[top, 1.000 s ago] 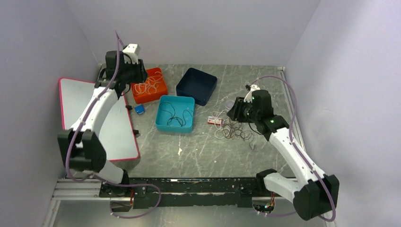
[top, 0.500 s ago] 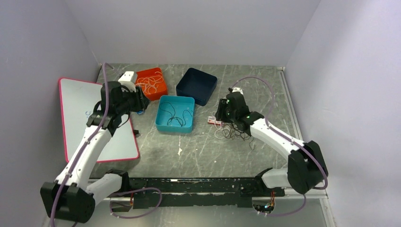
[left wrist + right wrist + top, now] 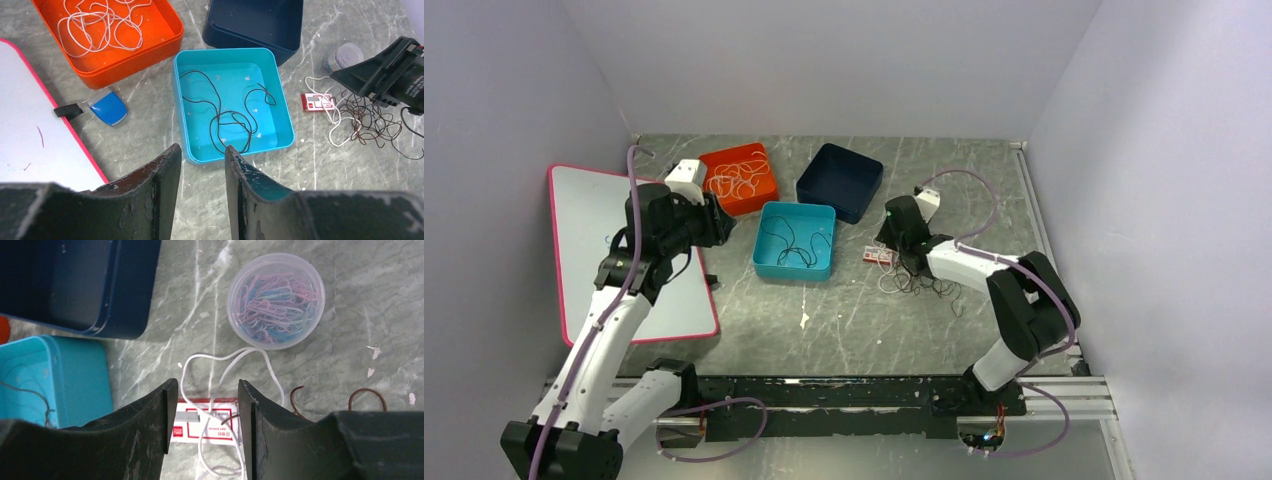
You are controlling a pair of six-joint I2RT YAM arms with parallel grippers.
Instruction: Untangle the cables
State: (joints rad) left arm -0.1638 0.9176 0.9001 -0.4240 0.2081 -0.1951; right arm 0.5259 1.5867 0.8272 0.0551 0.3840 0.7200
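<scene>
Now the right tool point(image 3: 206, 390) hovers half-open, empty, a white loop of the cables point(image 3: 250, 349) below its jaws, crossing the red-white card point(image 3: 200, 428); left tool point(image 3: 202, 165) parted, empty.

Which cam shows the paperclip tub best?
Right wrist: the tub sits whole and close, coloured clips visible inside. Left wrist shows it small, partly behind the right arm. Top view: can't make it out.

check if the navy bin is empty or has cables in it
Empty: the top view shows only the bare dark floor of the navy bin, nothing lying in it.
</scene>
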